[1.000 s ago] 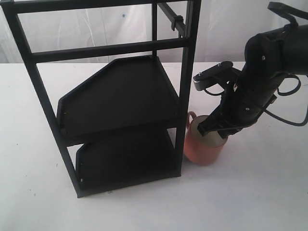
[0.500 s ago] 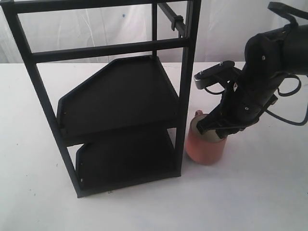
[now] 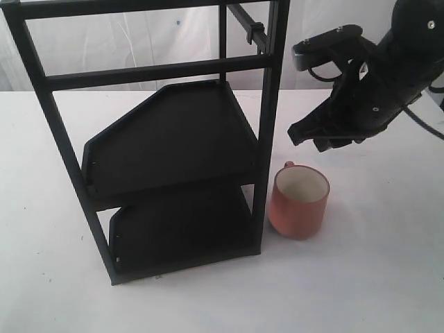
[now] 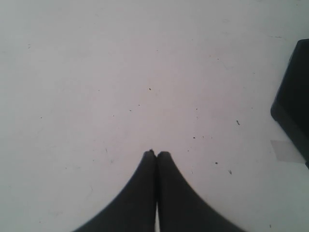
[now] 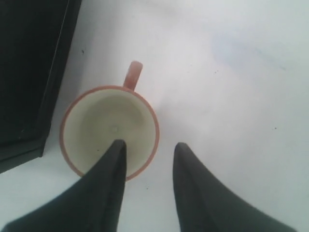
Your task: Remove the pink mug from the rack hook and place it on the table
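On the white table [image 3: 374, 277] your pink mug [image 3: 297, 214] stands upright beside the rack [image 3: 269, 139], off the rack hook [image 3: 255, 32], the right gripper [image 5: 148, 144] parted above it and the left gripper [image 4: 157, 153] closed elsewhere, so the task looks done.

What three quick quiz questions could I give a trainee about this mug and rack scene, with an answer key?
1. Multiple choice: where is the pink mug? A, upright on the table beside the rack. B, hanging from a hook. C, on a shelf.
2. True or false: the right tool grips the mug.
3. Fill in: the fingers of the left tool are ___.

Key:
1. A. The rack hook is bare.
2. False. It is open, above the mug and apart from it.
3. Shut, holding nothing.
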Available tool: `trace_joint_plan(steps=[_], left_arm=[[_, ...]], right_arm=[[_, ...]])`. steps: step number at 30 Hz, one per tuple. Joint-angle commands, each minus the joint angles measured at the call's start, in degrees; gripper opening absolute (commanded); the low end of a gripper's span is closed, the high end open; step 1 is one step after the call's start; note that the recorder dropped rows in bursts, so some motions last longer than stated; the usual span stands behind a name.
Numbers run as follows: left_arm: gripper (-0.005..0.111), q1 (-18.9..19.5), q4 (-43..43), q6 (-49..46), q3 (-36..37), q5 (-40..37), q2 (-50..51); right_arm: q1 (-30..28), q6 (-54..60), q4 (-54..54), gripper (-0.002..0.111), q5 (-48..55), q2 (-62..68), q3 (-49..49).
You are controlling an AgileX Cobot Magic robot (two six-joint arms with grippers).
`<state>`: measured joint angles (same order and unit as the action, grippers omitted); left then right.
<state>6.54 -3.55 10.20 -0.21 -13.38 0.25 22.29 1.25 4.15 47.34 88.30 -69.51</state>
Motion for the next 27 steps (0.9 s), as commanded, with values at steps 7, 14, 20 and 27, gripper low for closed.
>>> trace_joint_plan(steps=[7,14,20,27], left_arm=[[0.000,-0.39,0.01,0.08,0.21,0.02,-0.25],[0.000,-0.39,0.01,0.08,0.21,0.02,-0.25],[0.000,-0.39,0.01,0.08,0.21,0.02,-0.25],[0.000,-0.39,0.01,0.08,0.21,0.02,-0.25]], right_arm=[[-6.42,-7.83,2.57,0.019,-15.09,-1.14,7.21],[-9.27,-12.03,2.57,0.000,-27.90,-9.68,15.37],[-9.27,-11.42,2.57,0.000,-32.66,-27.05,18.85],[-9.27,-11.30,11.31,0.000,-36.74,-47.90,25.07]])
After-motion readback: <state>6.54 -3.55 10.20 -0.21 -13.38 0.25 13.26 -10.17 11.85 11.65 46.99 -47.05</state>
